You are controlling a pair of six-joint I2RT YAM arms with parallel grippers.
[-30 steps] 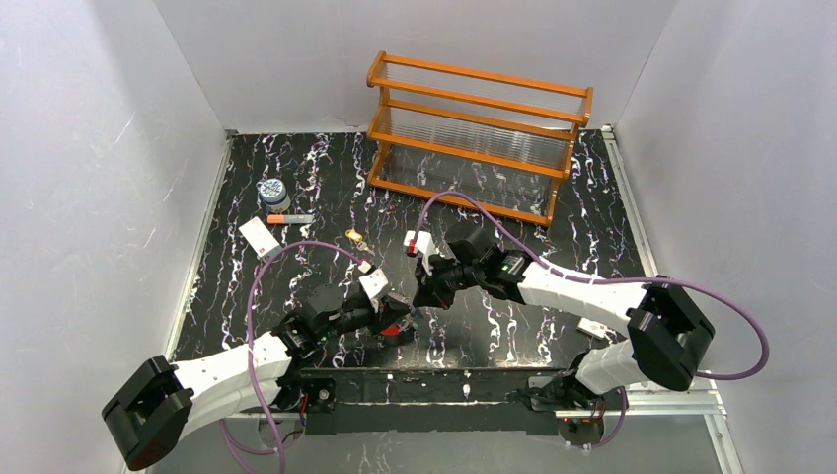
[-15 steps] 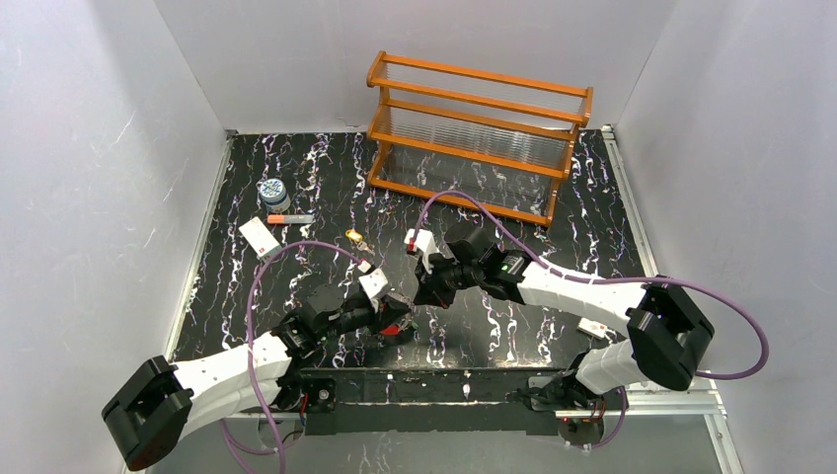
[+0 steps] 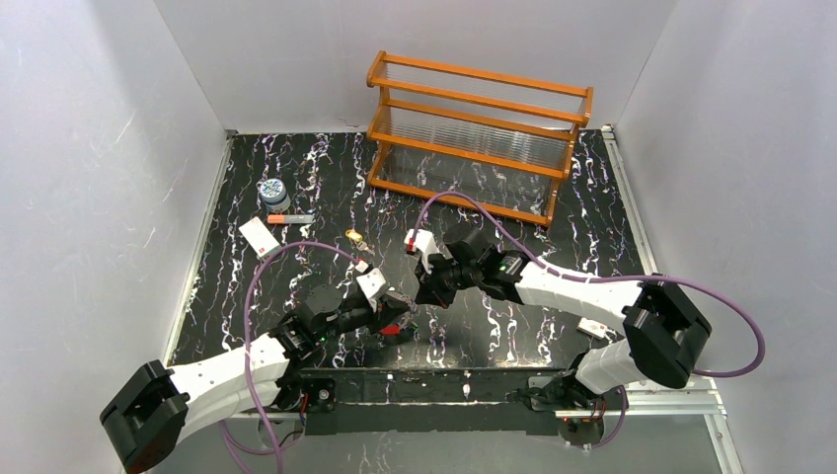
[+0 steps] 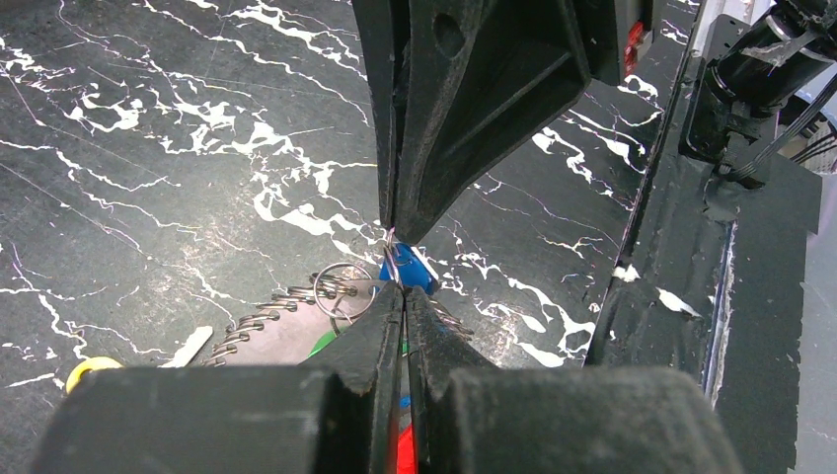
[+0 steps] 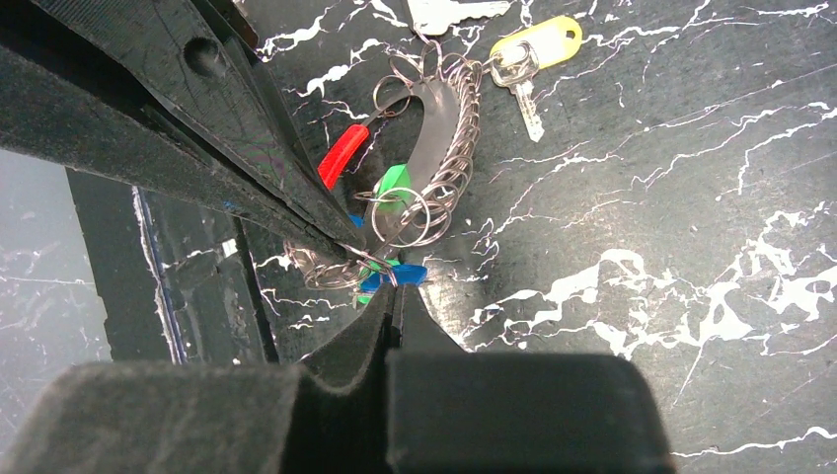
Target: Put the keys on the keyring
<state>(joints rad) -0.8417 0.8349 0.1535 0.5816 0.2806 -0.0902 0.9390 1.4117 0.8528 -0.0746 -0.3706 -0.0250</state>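
The keyring [image 5: 446, 118], a coiled silvery loop with a curved red piece [image 5: 342, 156], is held up above the black marble table; the red piece also shows in the top view [image 3: 393, 330]. A green key [image 5: 393, 184] and a blue key [image 5: 407, 274] hang at its lower end. A yellow key [image 5: 538, 41] lies apart from the keyring. My left gripper [image 4: 403, 291] is shut, pinching the loop's wire beside the blue key [image 4: 413, 269]. My right gripper [image 5: 395, 292] is shut on the blue key's small ring. The two gripper tips meet [image 3: 415, 304].
A wooden rack [image 3: 481, 133] stands at the back. A patterned jar [image 3: 272, 191], an orange-tipped stick [image 3: 289, 218] and a white card [image 3: 259, 237] lie at the left. A small yellow item [image 3: 354, 236] lies mid-table. The black front rail [image 4: 691, 296] is close by.
The left arm has shifted very slightly. Both grippers stay shut, tip to tip, at the keyring.
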